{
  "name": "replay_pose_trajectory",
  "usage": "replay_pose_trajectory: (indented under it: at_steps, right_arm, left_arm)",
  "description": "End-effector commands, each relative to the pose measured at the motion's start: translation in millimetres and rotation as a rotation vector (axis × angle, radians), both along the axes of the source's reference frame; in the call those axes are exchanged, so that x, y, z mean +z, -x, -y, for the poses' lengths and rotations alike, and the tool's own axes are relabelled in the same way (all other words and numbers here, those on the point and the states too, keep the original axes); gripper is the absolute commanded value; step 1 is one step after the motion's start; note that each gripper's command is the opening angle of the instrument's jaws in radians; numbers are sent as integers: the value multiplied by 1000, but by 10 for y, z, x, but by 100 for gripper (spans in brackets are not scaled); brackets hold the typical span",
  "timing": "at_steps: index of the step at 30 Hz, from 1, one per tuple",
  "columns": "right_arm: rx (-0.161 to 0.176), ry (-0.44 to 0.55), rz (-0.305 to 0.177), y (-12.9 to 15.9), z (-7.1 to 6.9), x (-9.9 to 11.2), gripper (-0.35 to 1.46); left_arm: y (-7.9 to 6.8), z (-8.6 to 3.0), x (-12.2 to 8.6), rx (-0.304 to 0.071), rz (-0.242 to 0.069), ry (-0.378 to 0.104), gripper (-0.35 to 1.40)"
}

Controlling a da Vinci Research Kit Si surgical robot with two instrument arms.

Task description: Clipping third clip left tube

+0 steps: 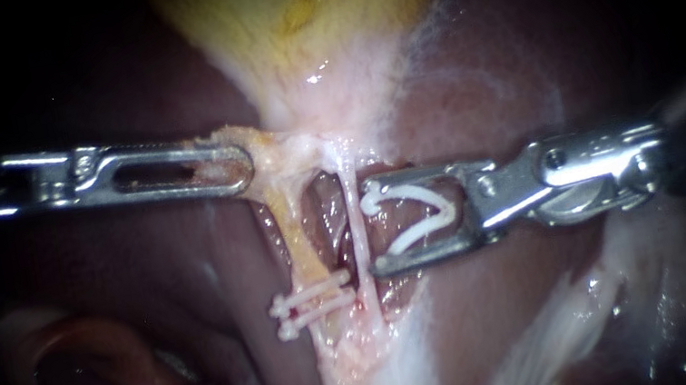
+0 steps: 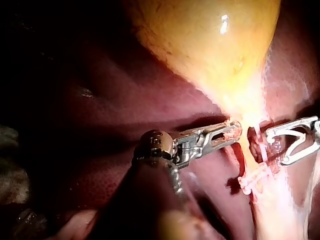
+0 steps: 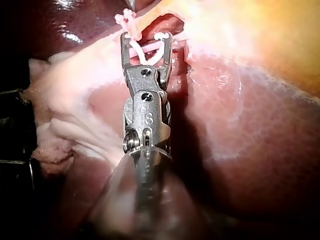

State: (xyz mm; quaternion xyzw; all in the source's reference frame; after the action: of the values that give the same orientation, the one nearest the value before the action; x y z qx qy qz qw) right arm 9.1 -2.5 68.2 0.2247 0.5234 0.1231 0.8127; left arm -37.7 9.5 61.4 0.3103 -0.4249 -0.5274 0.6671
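Left tube [image 1: 296, 237], a yellowish strand, runs down from the neck of the yellow pear-shaped gallbladder [image 1: 304, 5] over the dark red-brown liver [image 1: 190, 272], near the middle of the endoscope view. Two white plastic clips [image 1: 314, 302] lie side by side across its lower part, their far ends just beside the thin pale right tube [image 1: 358, 227]. The left instrument [image 1: 242, 164], a steel shaft with slotted jaws, comes in level from the left; its jaws are closed on the yellowish neck tissue [image 1: 263, 152] at the top of the left tube and hold it out to the side. The right instrument [image 1: 371, 226], a steel shaft with forked jaws, comes in from the right, jaws spread wide and carrying a white open V-shaped clip [image 1: 427, 227] between them. The jaw tips sit at the right tube, above the two placed clips; cannot tell if that tube is inside the clip's mouth. The left tube lies apart from the open clip, beyond the right tube.
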Motion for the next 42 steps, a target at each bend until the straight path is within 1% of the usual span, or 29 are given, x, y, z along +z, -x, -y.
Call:
replay_pose_trajectory:
  at_steps: [1, 7, 10, 15, 21, 25, 27, 29, 32, 35, 37, 42]
  right_arm:
    - [0, 0, 2, -3, 2, 5, 50]
    - [6, -19, 8, -16, 7, 32, 50]
    - [6, -17, 8, -24, 8, 41, 50]
    - [11, -34, 11, -33, 5, 50, 50]
    - [11, -56, 5, -45, 4, 53, 49]
    - [22, -85, -20, -51, 4, 54, 49]
    - [24, -98, -23, -55, 3, 55, 49]
    - [26, -113, -36, -57, 3, 56, 49]
    - [39, -144, -66, -60, 3, 56, 49]
    - [40, -165, -83, -64, 2, 57, 49]
    - [51, -182, -100, -67, 1, 57, 49]
    - [58, -231, -138, -72, -1, 58, 48]
  left_arm:
    - [0, 0, 0, 1, 1, -1, -35]
    - [1, 2, -3, 3, 3, -1, -35]
    - [1, 3, -4, 3, 3, -2, -35]
    - [2, 4, -6, 0, 2, -7, -35]
    - [4, 5, -8, 3, 6, -9, -35]
    - [4, 5, -8, 3, 6, -9, -35]
    - [4, 5, -8, 3, 6, -9, -35]
    - [4, 5, -8, 3, 6, -9, -35]
    - [4, 5, -8, 3, 5, -9, -35]
    - [4, 5, -8, 3, 5, -9, -35]
    - [4, 5, -8, 3, 6, -9, -35]
    - [5, 5, -6, 3, 6, -8, -35]
